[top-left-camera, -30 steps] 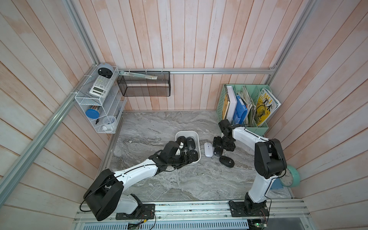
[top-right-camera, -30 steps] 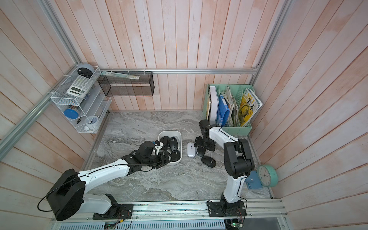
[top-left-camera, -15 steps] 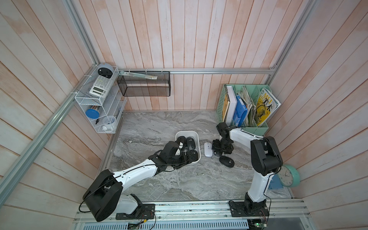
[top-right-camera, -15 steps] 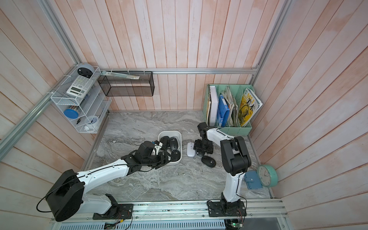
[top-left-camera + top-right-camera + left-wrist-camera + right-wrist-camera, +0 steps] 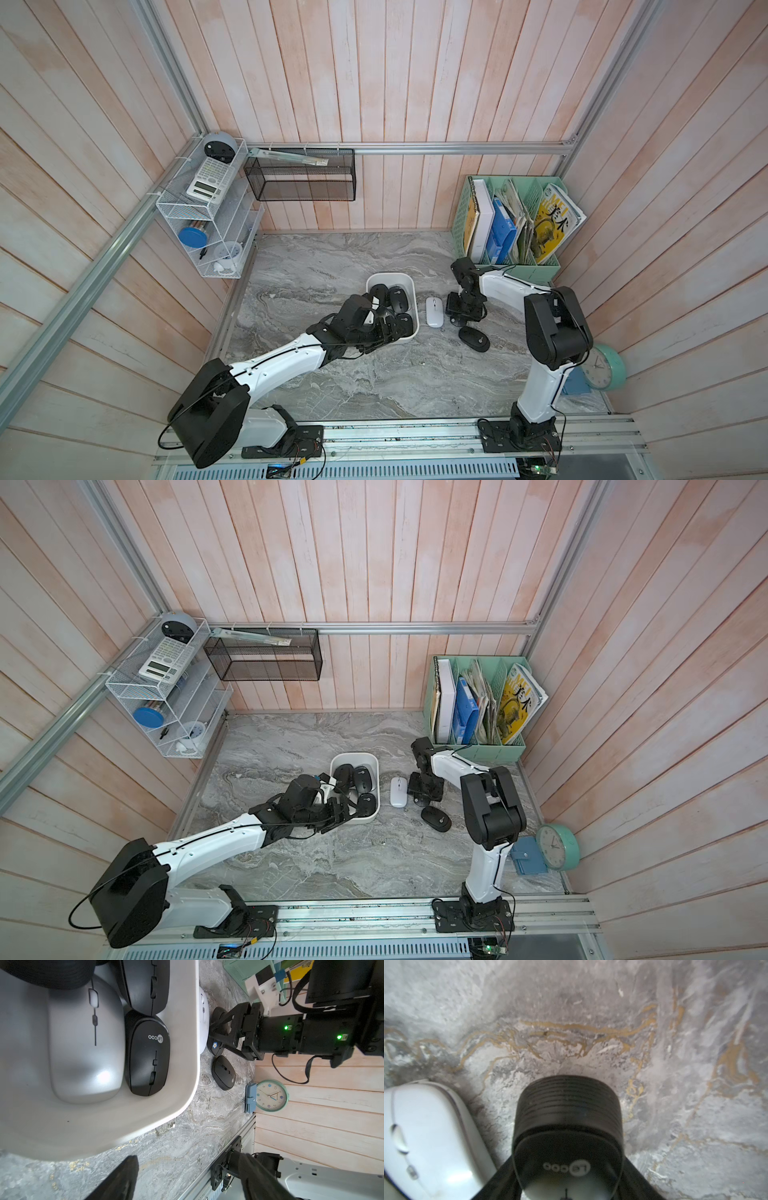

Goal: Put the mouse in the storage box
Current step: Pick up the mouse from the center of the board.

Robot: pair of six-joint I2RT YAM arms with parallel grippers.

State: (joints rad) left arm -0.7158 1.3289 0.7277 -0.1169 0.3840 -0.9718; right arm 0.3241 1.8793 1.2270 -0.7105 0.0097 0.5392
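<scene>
The white storage box (image 5: 410, 338) (image 5: 353, 756) stands mid-table and holds several mice, among them a silver mouse (image 5: 83, 1043) and black ones (image 5: 399, 300). My left gripper (image 5: 388, 328) (image 5: 185, 1167) hovers open over the box's near end with nothing between its fingers. To the right of the box lies a white mouse (image 5: 433, 311) (image 5: 425, 1147). Beside it my right gripper (image 5: 461, 311) (image 5: 566, 1174) points down, its fingers against both sides of a black mouse (image 5: 566, 1118) (image 5: 216, 1047) that rests on the table. Another black mouse (image 5: 473, 338) (image 5: 436, 818) lies just nearer.
A mint-green file organizer (image 5: 523, 270) stands at the back right, close behind the right arm. A black mesh basket (image 5: 299, 178) and a white wire shelf (image 5: 199, 216) hang on the walls. A teal clock (image 5: 602, 368) and blue wallet (image 5: 575, 382) sit at the right edge.
My right gripper has come down beside the white mouse and its jaws have closed in on the black mouse. The left arm has not moved.
</scene>
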